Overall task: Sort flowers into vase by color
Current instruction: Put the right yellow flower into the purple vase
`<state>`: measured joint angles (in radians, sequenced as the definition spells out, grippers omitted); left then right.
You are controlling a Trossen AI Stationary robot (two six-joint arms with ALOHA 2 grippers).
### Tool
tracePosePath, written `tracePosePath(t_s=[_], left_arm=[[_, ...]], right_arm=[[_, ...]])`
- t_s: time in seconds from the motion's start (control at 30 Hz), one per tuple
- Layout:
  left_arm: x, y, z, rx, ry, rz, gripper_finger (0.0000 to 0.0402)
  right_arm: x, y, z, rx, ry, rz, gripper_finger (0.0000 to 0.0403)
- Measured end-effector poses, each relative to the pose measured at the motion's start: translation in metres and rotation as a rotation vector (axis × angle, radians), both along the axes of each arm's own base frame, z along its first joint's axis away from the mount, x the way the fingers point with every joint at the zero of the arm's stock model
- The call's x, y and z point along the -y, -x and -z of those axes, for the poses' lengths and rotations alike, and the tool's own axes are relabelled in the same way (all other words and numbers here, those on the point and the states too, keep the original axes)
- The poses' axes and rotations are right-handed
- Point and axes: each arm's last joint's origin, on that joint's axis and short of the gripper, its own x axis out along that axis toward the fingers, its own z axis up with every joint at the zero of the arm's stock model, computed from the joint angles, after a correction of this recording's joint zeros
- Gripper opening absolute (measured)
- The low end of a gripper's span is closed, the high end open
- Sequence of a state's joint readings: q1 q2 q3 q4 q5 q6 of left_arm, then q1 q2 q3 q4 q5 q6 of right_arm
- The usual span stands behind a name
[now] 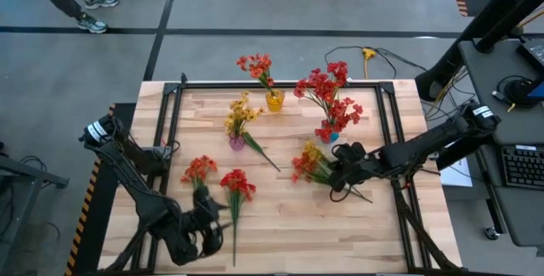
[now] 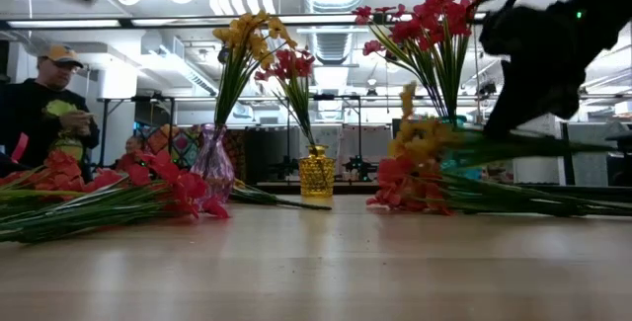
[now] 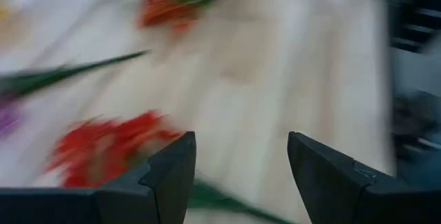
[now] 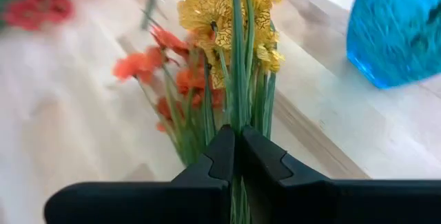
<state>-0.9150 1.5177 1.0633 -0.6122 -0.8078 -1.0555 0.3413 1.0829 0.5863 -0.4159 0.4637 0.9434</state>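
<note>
A: The right gripper (image 4: 236, 156) is clamped on the thin green stem of the yellow-blossomed spray (image 4: 227, 10), lying near the blue vase (image 4: 398, 27).

B: The left gripper (image 3: 241, 176) hangs wide, empty. Risk: orange-red sprays (image 4: 165, 65) tangle and lift along.

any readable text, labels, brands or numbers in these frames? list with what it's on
None readable in any view.
The vases, yellow, purple and blue, show no labels.
The keyboard beside the table is too small for its keys to be read.
The person's cap in the low view shows no legible mark.
</note>
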Motion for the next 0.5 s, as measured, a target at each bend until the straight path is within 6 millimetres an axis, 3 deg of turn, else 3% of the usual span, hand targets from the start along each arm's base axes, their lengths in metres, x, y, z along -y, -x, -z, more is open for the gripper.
tracePosePath(t_s=[0.2,0.5], left_arm=[[0.013,-0.01,-0.01,0.083,-0.08,0.209,0.0212],[0.001,-0.018,0.004,0.114,-0.148,0.171,0.0212]], right_arm=[[-0.004,0.01,-0.022,0.1,-0.009,-0.07,0.0013],[-0.01,0.023,-0.048,0.211,-0.001,-0.175,0.0013]])
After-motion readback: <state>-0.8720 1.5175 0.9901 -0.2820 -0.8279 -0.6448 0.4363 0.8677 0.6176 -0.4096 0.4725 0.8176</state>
